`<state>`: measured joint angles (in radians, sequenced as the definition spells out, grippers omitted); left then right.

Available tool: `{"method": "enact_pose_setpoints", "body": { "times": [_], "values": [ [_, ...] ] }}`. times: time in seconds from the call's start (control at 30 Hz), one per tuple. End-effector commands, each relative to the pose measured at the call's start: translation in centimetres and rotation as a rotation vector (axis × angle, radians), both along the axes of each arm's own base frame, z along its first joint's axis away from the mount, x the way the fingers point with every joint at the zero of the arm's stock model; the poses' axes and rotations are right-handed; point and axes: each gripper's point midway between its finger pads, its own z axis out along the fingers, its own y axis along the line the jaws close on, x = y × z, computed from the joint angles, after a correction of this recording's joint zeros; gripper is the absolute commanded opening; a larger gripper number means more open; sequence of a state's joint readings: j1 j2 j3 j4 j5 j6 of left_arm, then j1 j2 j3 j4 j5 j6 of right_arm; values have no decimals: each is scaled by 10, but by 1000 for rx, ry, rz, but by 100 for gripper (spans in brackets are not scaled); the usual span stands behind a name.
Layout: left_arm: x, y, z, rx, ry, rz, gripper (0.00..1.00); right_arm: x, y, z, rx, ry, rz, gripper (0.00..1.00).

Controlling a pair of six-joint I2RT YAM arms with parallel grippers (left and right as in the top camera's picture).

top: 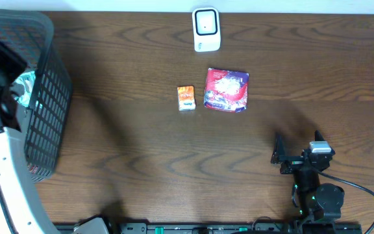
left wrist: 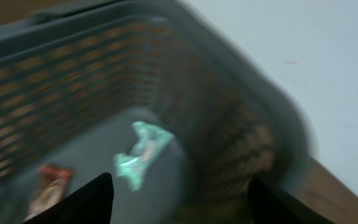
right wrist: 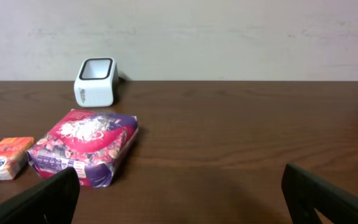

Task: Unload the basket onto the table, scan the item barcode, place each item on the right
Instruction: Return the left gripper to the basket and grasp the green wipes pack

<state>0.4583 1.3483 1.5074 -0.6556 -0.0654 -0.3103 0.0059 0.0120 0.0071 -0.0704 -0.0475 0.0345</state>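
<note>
Our left gripper (left wrist: 182,199) hangs, jaws apart and empty, over the basket (top: 47,97) at nine o'clock. We fear a shallow pinch drops the teal packet (left wrist: 142,155) inside (slippery-looking wrap). Right gripper (right wrist: 179,186) gapes at five.

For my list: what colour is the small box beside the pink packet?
The box is orange, white at one end; best in right wrist view.

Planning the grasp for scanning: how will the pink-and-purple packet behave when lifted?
The pink-and-purple packet looks like a soft film pack, puffed on top with rounded corners, so it will probably squash and sag rather than stay stiff. The printed wrap looks smooth, so it may slip in a light pinch. It lies flat and broad, so rolling seems unlikely.
</note>
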Motion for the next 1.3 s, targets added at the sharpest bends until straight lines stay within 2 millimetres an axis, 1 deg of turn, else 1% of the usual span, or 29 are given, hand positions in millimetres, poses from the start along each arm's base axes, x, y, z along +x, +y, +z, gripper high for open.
{"method": "enact_pose_setpoints", "body": {
  "times": [0.0, 0.13, 0.2, 0.33, 0.43, 0.5, 0.6, 0.73, 0.87, 0.93, 1.03, 1.17, 1.27],
  "values": [
    [-17, 31, -13, -15, 53, 105, 69, 0, -2, 0, 9, -1, -13, 99],
    [-40, 57, -43, -74, 151, 191, 69, 0, -2, 0, 9, -1, -13, 99],
    [-49, 65, -60, -110, 206, 219, 69, 0, -2, 0, 9, -1, -13, 99],
    [-61, 75, -96, -186, 321, 257, 69, 0, -2, 0, 9, -1, -13, 99],
    [-62, 79, -119, -214, 399, 242, 69, 0, -2, 0, 9, -1, -13, 99],
    [-59, 81, -132, -213, 438, 216, 69, 0, -2, 0, 9, -1, -13, 99],
    [-49, 86, -142, -201, 456, 175, 69, 0, -2, 0, 9, -1, -13, 99],
    [-28, 94, -147, -177, 417, 120, 69, 0, -2, 0, 9, -1, -13, 99],
    [-7, 100, -158, -183, 373, 80, 69, 0, -2, 0, 9, -1, -13, 99],
    [7, 100, -167, -200, 348, 36, 68, 0, -2, 0, 9, -1, -13, 99],
    [29, 95, -185, -226, 322, -77, 69, 0, -2, 0, 9, -1, -13, 99],
    [40, 99, -212, -248, 334, -95, 68, 0, -2, 0, 9, -1, -13, 99],
    [48, 97, -228, -221, 367, -150, 68, 0, -2, 0, 9, -1, -13, 99]
  ]
}}
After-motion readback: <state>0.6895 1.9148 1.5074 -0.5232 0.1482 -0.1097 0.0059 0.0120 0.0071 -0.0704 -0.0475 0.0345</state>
